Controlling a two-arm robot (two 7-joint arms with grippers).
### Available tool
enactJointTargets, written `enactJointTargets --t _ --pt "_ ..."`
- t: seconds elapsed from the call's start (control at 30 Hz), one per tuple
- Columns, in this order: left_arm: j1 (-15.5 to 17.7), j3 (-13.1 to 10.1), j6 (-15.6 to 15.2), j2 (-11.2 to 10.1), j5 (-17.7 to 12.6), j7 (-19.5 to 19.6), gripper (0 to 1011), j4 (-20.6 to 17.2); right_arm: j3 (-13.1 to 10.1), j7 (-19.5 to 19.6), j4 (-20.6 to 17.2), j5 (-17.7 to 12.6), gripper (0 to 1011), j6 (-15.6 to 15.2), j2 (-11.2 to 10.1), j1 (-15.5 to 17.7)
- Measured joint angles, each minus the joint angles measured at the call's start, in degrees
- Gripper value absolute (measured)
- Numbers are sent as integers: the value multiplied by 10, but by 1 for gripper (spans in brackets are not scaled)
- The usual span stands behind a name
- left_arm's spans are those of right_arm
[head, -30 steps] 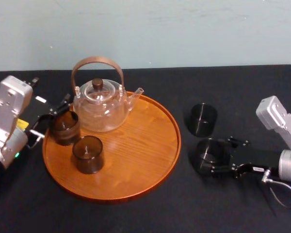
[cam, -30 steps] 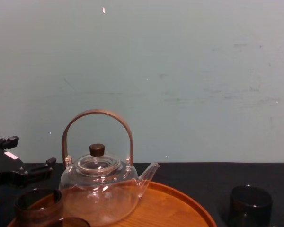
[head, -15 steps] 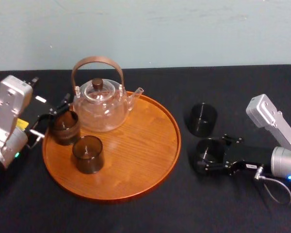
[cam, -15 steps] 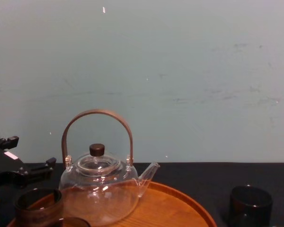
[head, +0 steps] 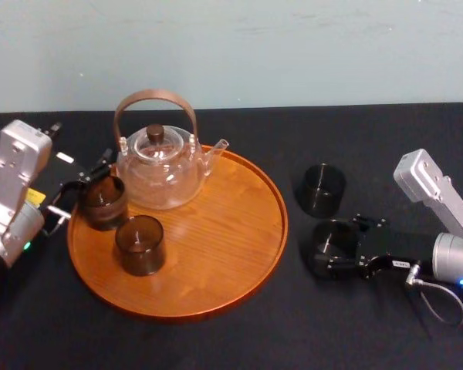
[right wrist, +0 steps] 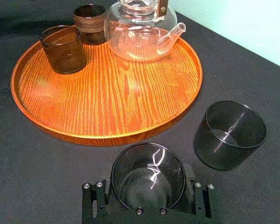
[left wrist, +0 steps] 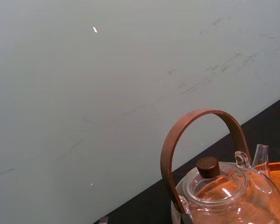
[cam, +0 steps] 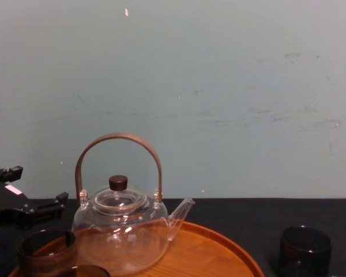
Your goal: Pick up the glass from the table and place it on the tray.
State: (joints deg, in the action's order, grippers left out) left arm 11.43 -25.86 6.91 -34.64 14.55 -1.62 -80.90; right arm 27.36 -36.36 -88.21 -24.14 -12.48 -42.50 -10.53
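Nearest the robot, on the right of the black table (head: 355, 324), the right gripper (head: 328, 252) lies low and level with its fingers set wide against opposite sides of the glass (right wrist: 148, 173). The glass stands upright on the table, open end up, off the tray (head: 216, 254) and just beside its right rim. A second glass (head: 322, 189) stands upright on the table a little farther back, near the held one but not touching it. The tray fills the middle of the table and carries a front glass (head: 139, 245) near its left side, a rear glass (head: 103, 203) at the left rim behind that, and a clear teapot (head: 158, 166) with an arched brown handle at the back, spout pointing right. The left gripper (head: 81, 186) hangs at the tray's left edge with its fingers spread wide, right beside the rear glass; whether they touch it is unclear. Behind the table rises a pale green wall (cam: 219, 86).
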Motion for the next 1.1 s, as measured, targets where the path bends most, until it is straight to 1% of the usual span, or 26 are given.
enactJointTargets --t 0.5,0.67,0.87,1.0,1.1 --pt "0 0 0 0 0 0 1001 0 -1 -1 0 -1 904 0 0 1" --pt "0 0 0 0 0 0 1001 0 -10 -10 -11 -17 904 13 -8 5" --pt "0 0 0 0 0 0 1001 0 -17 -19 -30 -35 904 17 -18 2" --pt "0 0 0 0 0 0 1001 0 -16 -20 -36 -41 904 18 -16 -7" --pt "0 0 0 0 0 0 1001 0 -11 -20 -37 -42 904 21 -10 -17"
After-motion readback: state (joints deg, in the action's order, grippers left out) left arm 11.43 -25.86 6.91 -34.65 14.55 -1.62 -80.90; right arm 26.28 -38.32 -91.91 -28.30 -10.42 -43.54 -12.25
